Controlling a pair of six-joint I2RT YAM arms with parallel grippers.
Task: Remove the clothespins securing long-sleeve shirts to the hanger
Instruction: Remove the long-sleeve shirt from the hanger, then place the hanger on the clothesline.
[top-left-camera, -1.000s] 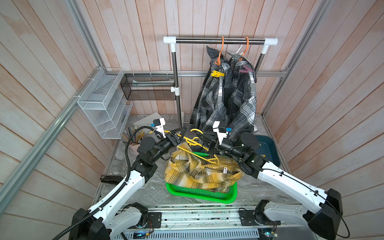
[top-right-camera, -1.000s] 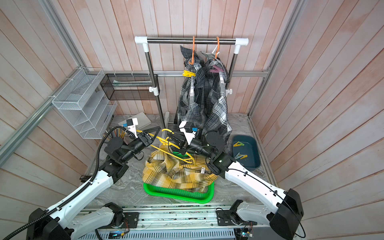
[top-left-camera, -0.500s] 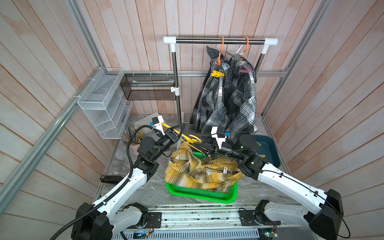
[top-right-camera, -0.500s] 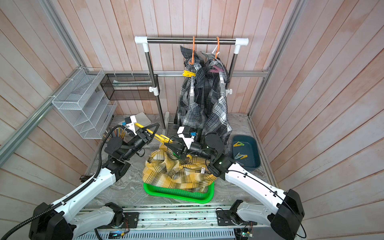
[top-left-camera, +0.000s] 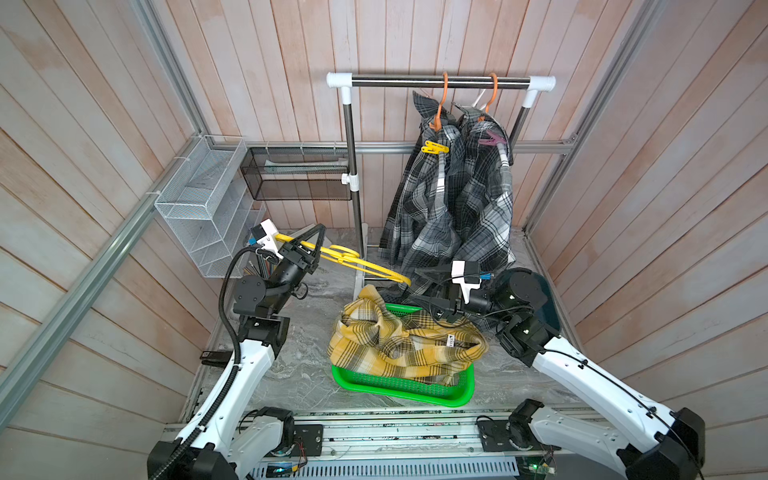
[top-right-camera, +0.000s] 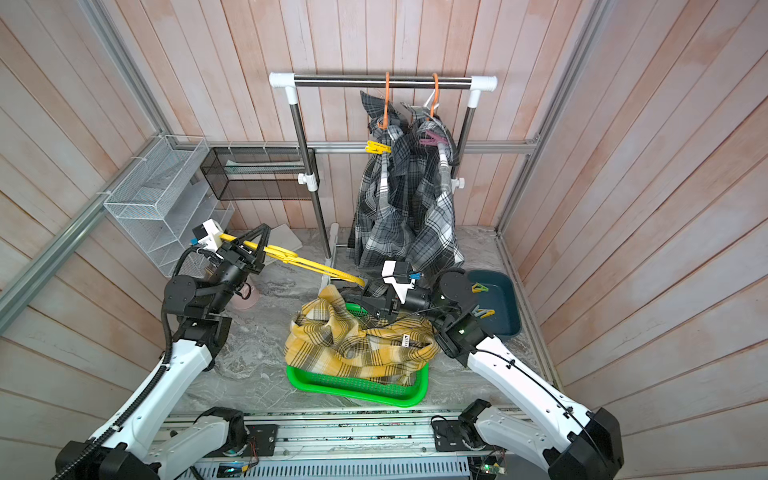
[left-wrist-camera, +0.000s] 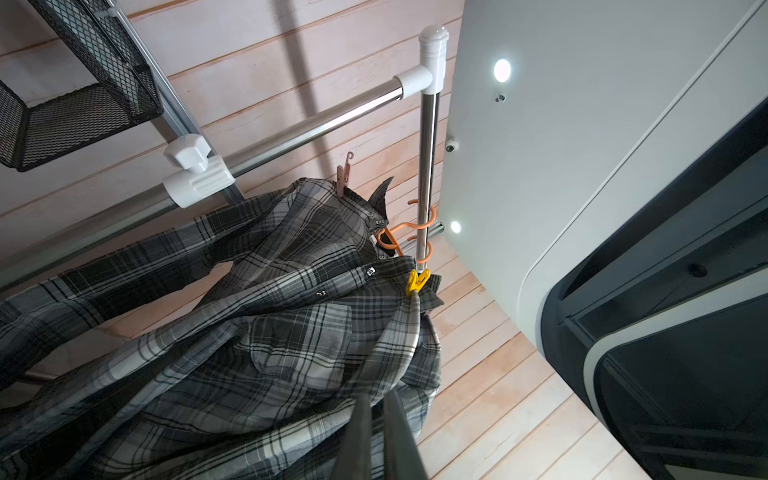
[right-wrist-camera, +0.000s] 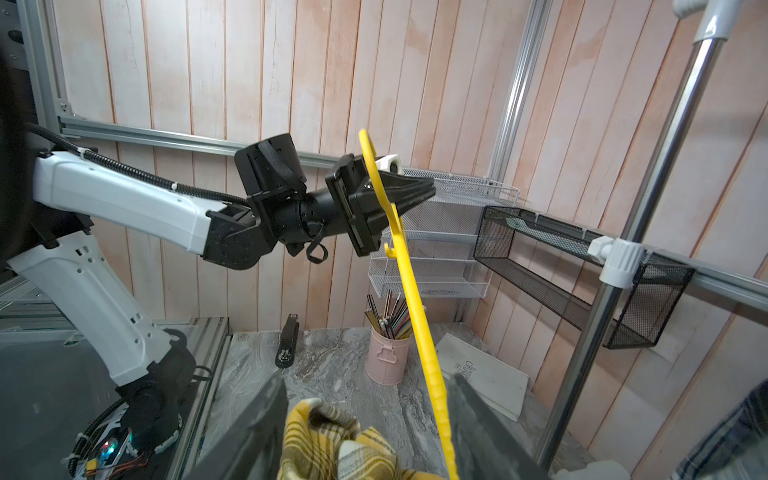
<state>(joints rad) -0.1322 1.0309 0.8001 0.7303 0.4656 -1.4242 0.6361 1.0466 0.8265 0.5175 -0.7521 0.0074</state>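
Left claw (right-wrist-camera: 428, 189) clamps yellow hanger (top-left-camera: 361, 264), right claw (right-wrist-camera: 368, 386) released; yellow shirt (top-left-camera: 399, 340) in green basket (top-left-camera: 399, 388), clothespins (top-right-camera: 481, 287) in tray (top-right-camera: 505, 322).

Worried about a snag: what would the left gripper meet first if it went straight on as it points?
Probably the grey checked shirt hanging right ahead of the left gripper, which is shut on the yellow hanger; depth is unclear.

yellow clothespin (top-left-camera: 435, 147), mauve clothespin (top-left-camera: 491, 137), seemingly gripping grey shirts (top-left-camera: 451, 216)
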